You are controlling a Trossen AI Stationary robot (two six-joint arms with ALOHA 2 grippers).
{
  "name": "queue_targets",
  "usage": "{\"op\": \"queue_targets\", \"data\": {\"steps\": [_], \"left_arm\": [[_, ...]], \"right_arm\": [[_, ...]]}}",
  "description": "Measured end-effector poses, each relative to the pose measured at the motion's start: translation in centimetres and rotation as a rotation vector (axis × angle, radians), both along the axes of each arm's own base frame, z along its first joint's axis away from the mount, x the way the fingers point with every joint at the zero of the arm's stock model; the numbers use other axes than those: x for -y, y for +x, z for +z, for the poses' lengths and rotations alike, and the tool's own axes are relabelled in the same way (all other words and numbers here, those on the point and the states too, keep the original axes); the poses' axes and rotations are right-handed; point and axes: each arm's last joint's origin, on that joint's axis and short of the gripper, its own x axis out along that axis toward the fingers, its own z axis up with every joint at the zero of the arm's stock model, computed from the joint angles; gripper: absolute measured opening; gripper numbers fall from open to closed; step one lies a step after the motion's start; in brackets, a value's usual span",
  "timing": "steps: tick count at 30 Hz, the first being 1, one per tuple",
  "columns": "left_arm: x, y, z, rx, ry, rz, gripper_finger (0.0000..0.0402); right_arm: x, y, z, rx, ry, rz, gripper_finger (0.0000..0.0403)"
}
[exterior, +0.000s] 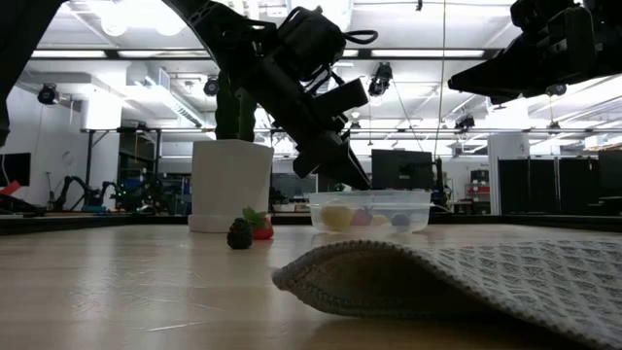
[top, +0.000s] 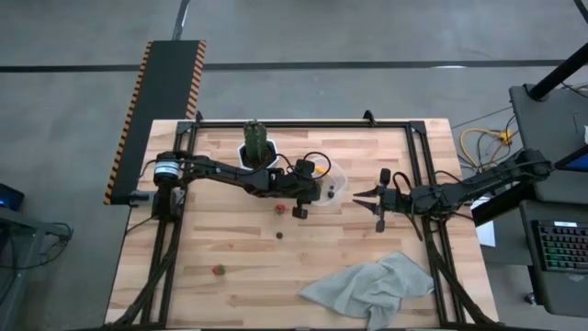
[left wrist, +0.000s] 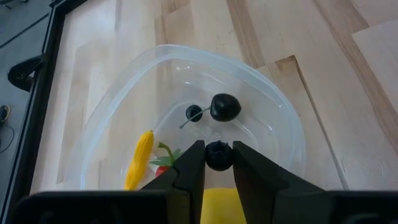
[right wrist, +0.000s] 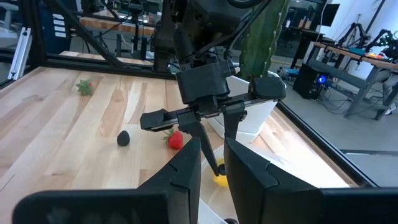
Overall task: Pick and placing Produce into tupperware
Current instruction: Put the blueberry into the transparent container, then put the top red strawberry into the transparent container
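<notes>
The clear tupperware (top: 336, 182) stands on the table right of the white plant pot (top: 258, 154). In the left wrist view it holds a yellow banana piece (left wrist: 142, 158), a red strawberry (left wrist: 165, 165), a dark stemmed cherry (left wrist: 225, 107), a tiny dark berry (left wrist: 194, 113) and a yellow lemon (left wrist: 217, 205). My left gripper (left wrist: 219, 155) hangs over the tupperware (left wrist: 186, 81), shut on a small dark berry. My right gripper (top: 358, 195) waits just right of the container, its fingers a narrow gap apart. A strawberry (top: 278, 210), a dark berry (top: 280, 235) and another strawberry (top: 219, 269) lie on the wood. My left gripper pinches a small round dark berry (left wrist: 219, 152) between its two fingertips (left wrist: 194, 155). The fingers come from above, pointing down into the open container. The berry is lifted clear, above the container's floor.
A crumpled grey cloth (top: 372, 287) lies near the table's near right corner and fills the low view's foreground (exterior: 466, 277). The white pot with its cactus (exterior: 231, 185) stands just left of the tupperware (exterior: 369, 212). A black frame rail (top: 303, 123) borders the table.
</notes>
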Motion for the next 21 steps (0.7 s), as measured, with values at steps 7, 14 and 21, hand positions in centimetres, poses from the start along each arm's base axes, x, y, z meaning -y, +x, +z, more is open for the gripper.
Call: {"op": "queue_targets", "data": {"steps": [7,14,21], "left_arm": [[0.0,0.0,0.0,0.001,-0.01,-0.011,0.0102],[0.0,0.1,0.2,0.006,-0.01,-0.01,0.017],[1.0,-0.2,1.2,0.016,0.03,0.009,0.0185]], "right_arm": [[0.0,0.0,0.0,0.0,0.0,0.0,0.0063],[0.0,0.0,0.0,0.0,0.0,0.0,0.0063],[0.0,0.0,0.0,-0.003,-0.001,0.0,0.0063]]}}
